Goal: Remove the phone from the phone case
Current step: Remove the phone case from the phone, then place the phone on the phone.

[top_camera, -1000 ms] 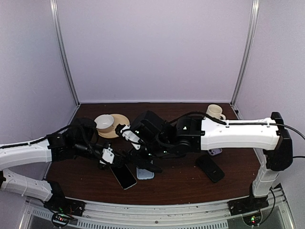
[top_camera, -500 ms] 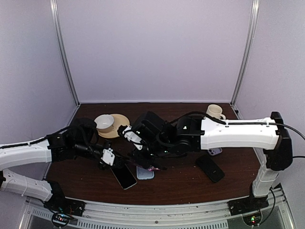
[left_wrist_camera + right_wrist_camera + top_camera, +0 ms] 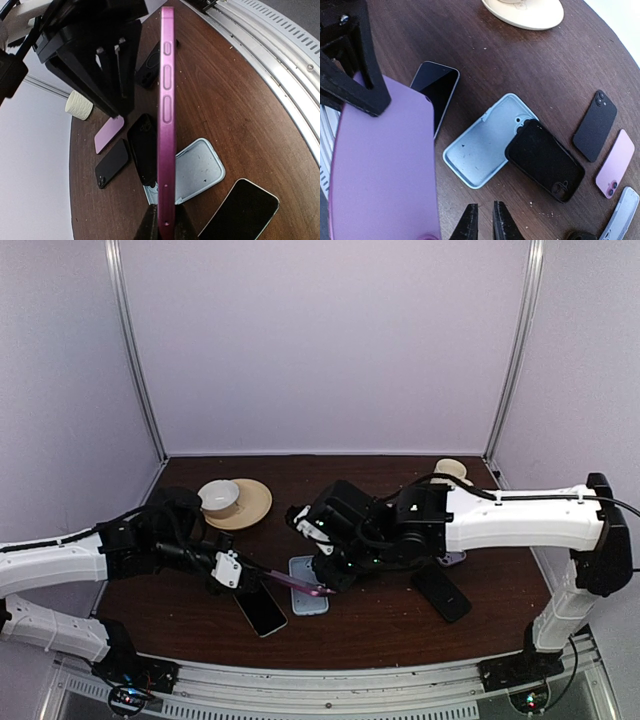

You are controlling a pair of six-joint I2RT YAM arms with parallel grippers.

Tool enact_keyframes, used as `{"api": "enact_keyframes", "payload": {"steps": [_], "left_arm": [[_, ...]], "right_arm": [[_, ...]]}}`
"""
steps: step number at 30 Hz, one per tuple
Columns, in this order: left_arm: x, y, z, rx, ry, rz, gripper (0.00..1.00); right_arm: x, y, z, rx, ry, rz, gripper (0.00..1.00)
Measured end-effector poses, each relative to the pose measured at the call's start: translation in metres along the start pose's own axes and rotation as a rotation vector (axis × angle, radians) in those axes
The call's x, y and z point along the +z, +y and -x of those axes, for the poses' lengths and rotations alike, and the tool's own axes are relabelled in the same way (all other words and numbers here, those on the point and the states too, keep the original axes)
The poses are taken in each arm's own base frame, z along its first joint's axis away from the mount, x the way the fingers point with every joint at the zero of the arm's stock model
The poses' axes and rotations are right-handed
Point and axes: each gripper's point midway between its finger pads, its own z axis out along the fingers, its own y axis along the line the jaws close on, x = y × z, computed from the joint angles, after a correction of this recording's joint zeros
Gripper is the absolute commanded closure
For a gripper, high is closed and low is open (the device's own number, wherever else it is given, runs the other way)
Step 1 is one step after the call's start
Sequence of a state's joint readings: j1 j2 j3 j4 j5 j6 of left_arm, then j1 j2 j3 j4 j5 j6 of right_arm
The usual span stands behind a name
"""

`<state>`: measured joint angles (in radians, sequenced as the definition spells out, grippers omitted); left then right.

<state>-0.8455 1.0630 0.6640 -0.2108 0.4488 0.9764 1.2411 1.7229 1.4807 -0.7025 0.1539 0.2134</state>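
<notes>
Left to right: the left tool (image 3: pixel 238 574) clamps one short end of the purple case (image 3: pixel 166 115), held clear of the tabletop (image 3: pixel 380 625), with the phone judged to be inside it. The case passes above the middle of the empty blue case (image 3: pixel 480 145). Its long axis runs from the left tool straight toward the right tool (image 3: pixel 484 220). That tool's fingers stand narrow with nothing between them, beside the free end above the blue case, not around it. The right arm is nearer that end.
</notes>
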Motion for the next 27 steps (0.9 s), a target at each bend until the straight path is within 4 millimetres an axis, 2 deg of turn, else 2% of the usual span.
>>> {"api": "enact_keyframes", "payload": {"steps": [3, 6, 9, 11, 14, 18, 21, 23, 27], "left_arm": [[0.000, 0.000, 0.000, 0.002, 0.001, 0.001, 1.00], [0.000, 0.000, -0.001, 0.002, 0.004, 0.002, 1.00], [0.000, 0.000, -0.001, 0.002, 0.005, 0.003, 1.00], [0.000, 0.000, -0.001, 0.001, 0.007, 0.002, 1.00], [0.003, -0.001, -0.003, -0.016, 0.010, -0.009, 1.00], [0.011, -0.004, -0.001, -0.088, 0.001, -0.078, 1.00], [0.021, -0.001, 0.009, -0.198, -0.037, -0.147, 1.00], [0.031, 0.004, 0.014, -0.296, -0.050, -0.188, 1.00], [0.057, 0.015, 0.023, -0.477, -0.040, -0.257, 1.00]], "right_arm": [[-0.008, -0.022, -0.008, 0.041, -0.002, -0.038, 0.80], [-0.015, -0.046, -0.016, 0.089, -0.011, -0.082, 0.70], [-0.026, -0.065, -0.027, 0.132, -0.026, -0.112, 0.53], [-0.036, -0.075, -0.035, 0.135, -0.047, -0.125, 0.38], [-0.054, -0.079, -0.042, 0.112, -0.105, -0.107, 0.25], [-0.077, -0.073, -0.045, 0.068, -0.196, -0.033, 0.19], [-0.091, -0.074, -0.046, 0.044, -0.256, -0.020, 0.12], [-0.101, -0.082, -0.043, 0.048, -0.295, -0.057, 0.10], [-0.122, -0.111, -0.038, 0.105, -0.363, -0.194, 0.08]]}}
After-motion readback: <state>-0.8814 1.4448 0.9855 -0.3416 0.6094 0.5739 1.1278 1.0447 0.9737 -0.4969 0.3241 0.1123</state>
